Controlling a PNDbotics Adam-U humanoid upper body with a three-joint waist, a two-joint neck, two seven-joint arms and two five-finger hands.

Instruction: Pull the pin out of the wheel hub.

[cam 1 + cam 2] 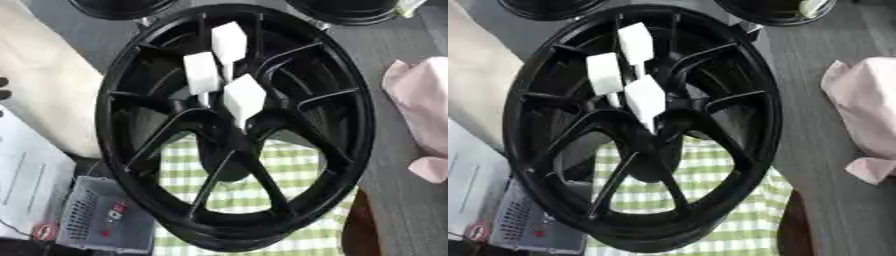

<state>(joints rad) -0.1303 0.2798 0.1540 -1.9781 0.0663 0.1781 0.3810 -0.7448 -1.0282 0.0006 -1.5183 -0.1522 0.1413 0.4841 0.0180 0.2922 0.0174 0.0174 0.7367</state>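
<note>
Standing in the black wheel hub (236,125), three white pins (243,97)

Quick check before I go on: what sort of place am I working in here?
Probably a workshop or test bench, not a home: a black wheel hub with white pins stands on a green checked cloth, with more black rims behind and a grey device alongside.

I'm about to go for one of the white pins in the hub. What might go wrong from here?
Three white pins stand close together at the centre of the black wheel hub, so fingers closing on one may knock or grab a neighbour. The spokes crowd the hub centre, which could block the approach. Neither hand shows in either view, so alignment cannot be checked yet.
</note>
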